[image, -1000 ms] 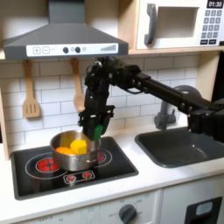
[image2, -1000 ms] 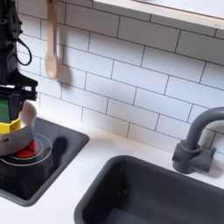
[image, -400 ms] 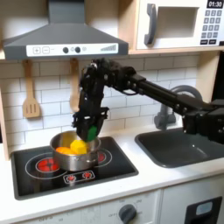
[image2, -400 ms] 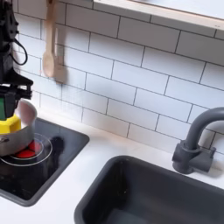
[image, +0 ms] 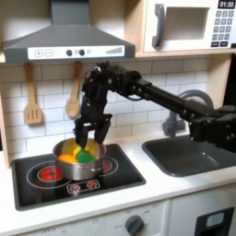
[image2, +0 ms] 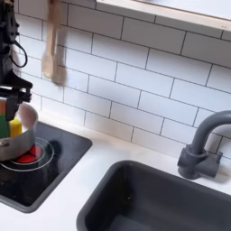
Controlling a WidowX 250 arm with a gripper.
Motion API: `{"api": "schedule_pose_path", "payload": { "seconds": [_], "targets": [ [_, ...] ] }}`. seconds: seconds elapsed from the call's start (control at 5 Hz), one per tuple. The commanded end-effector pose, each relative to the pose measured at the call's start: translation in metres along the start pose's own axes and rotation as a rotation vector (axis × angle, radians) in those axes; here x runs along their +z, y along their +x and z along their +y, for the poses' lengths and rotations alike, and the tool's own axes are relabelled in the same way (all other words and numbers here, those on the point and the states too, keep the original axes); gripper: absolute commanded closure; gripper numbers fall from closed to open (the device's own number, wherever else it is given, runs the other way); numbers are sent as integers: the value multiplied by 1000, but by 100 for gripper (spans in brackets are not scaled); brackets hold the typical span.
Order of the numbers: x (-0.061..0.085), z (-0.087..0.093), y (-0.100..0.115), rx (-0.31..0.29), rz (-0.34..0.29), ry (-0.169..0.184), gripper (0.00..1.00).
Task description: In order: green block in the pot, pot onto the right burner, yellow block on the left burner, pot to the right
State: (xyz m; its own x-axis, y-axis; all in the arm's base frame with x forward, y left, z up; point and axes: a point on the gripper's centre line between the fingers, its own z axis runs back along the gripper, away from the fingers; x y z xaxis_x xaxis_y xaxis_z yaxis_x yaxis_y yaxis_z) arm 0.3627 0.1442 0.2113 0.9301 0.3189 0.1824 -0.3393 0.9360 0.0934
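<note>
Here the pot (image: 78, 159) sits upright, mouth up, on the black cooktop (image: 120, 173), over the burner at the first exterior view's right of the two red rings. Being round, it has no long axis to speak of. Inside it lie three pieces, one of each: the green block (image: 85, 156) toward the middle, the yellow block (image: 77, 149) behind it, and an orange piece (image: 66, 158) at the first exterior view's left. In the second exterior view the yellow block (image2: 14, 126) pokes above the rim, with a sliver of green beside it at the picture's edge (too little shows to tell how the cube is turned).

The end effector (image: 89, 140) hangs straight above the pot's mouth with its fingers spread apart and pointing down; nothing is held between them, and the green block lies free below. Whether a fingertip grazes the yellow block cannot be told.

One arm, one pot, two burners, one wooden spatula (image: 33, 100) and one wooden spoon (image2: 55, 52) hanging on the tiled wall.
</note>
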Motion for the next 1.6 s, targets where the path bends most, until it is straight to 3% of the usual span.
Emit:
{"api": "schedule_pose_path", "payload": {
  "seconds": [0.0,0.2,0.4,1.0,1.4],
  "targets": [
    [-2,-1,-3,-8,13,0,0],
    [-5,-1,-6,-23,23,-1,0],
    [-10,0,-7,-12,32,7,100],
    [-32,-5,-16,-21,80,10,100],
    [-28,-9,-25,-41,77,0,100]
  ]
}}
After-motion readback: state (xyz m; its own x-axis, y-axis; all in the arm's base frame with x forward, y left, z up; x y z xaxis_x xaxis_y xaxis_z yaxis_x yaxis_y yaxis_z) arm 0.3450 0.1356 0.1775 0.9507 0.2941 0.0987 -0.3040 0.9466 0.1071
